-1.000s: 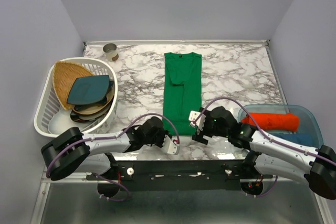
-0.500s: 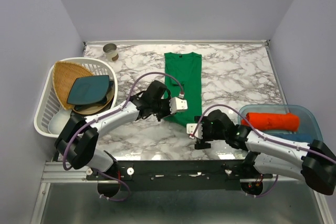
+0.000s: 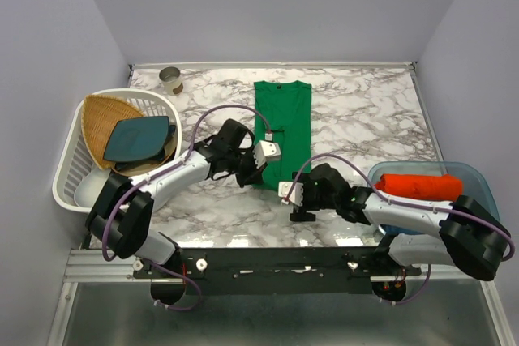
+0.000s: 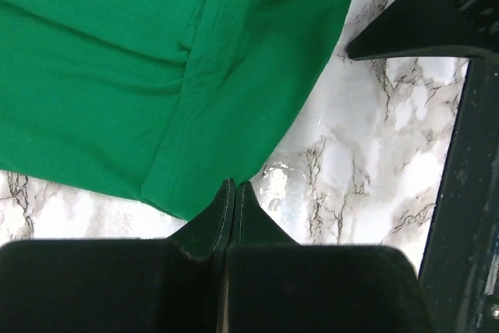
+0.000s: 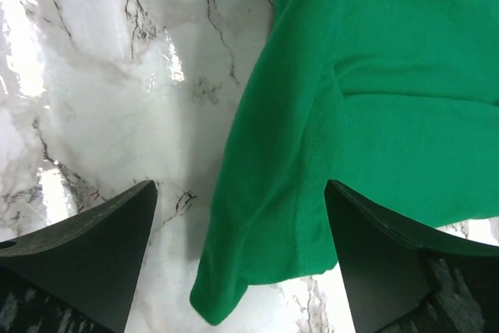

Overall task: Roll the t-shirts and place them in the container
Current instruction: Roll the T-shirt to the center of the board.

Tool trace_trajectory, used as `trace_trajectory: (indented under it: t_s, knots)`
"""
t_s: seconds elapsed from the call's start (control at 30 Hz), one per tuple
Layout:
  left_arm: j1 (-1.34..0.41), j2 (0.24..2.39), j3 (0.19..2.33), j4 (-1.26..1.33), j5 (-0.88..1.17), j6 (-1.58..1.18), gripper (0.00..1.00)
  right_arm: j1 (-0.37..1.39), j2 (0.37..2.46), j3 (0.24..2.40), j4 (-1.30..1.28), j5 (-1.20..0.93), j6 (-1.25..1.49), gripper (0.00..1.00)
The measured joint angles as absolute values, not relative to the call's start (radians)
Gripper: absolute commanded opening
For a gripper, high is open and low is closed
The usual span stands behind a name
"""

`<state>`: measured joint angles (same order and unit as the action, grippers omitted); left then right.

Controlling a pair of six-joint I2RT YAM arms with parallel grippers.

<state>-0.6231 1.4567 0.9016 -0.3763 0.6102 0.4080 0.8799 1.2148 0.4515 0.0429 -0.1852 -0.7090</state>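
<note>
One green t-shirt [image 3: 284, 119], one orange-red bundle [image 3: 418, 186], left jaws clenched, right jaws spread

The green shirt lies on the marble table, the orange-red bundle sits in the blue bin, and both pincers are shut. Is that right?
Not quite: only the left pincer is shut. The right pincer is open, standing wide over the green shirt at its edge, as the right wrist view shows. The rest holds: the orange-red bundle sits in the blue bin.
</note>
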Motion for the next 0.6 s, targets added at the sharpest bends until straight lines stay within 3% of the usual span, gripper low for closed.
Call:
trace_trajectory:
  t_s: [0.1,0.17,0.2,0.23,0.3,0.33,0.53,0.6]
  knots:
    - [-0.607,1.457,0.902,-0.377,0.636,0.386,0.00,0.880,1.249,0.455,0.059,-0.176,-0.728,0.87]
    - [-0.593,1.457,0.902,-0.377,0.652,0.373,0.00,0.880,1.265,0.455,0.068,-0.172,-0.741,0.74]
    - [-0.585,1.457,0.904,-0.377,0.661,0.368,0.00,0.880,1.269,0.455,0.075,-0.170,-0.743,0.64]
    - [-0.577,1.457,0.905,-0.378,0.668,0.364,0.02,0.880,1.277,0.455,0.088,-0.165,-0.748,0.43]
    - [-0.568,1.456,0.905,-0.378,0.672,0.357,0.15,0.880,1.287,0.455,0.097,-0.158,-0.758,0.32]
    - [-0.562,1.455,0.905,-0.380,0.671,0.356,0.27,0.880,1.288,0.455,0.098,-0.153,-0.762,0.24]
    - [-0.549,1.323,0.830,-0.376,0.640,0.380,0.67,0.879,1.288,0.455,0.107,-0.146,-0.752,0.13]
    - [-0.549,1.234,0.771,-0.356,0.628,0.411,0.74,0.879,1.288,0.456,0.104,-0.147,-0.751,0.11]
